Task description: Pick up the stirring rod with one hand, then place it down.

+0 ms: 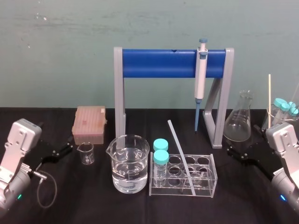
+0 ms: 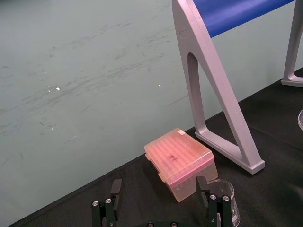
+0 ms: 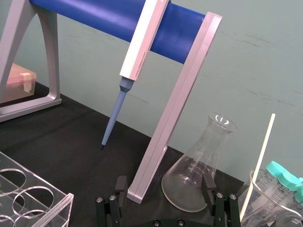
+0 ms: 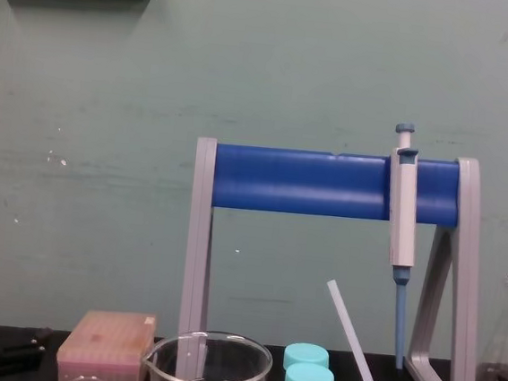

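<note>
My left gripper (image 1: 57, 138) and right gripper (image 1: 241, 138) sat at the table's (image 1: 60, 205) two sides, fingers spread wide, holding nothing; the stirring rod (image 1: 180, 150) leaned in the clear rack (image 1: 211, 164) between them.

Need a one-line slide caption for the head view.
Stirring rod leans in the clear tube rack; left tool and right tool sit open, low at either side.

Rod (image 1: 180, 151) slants up out of rack (image 1: 210, 186), open air above it. Beaker (image 1: 128, 163) and capped tubes (image 1: 160, 156) crowd its left. Stand (image 1: 159, 64) and pipette (image 1: 200, 79) block behind. Bare table (image 1: 243, 196) on the right, flask (image 1: 238, 122) farther back.
</note>
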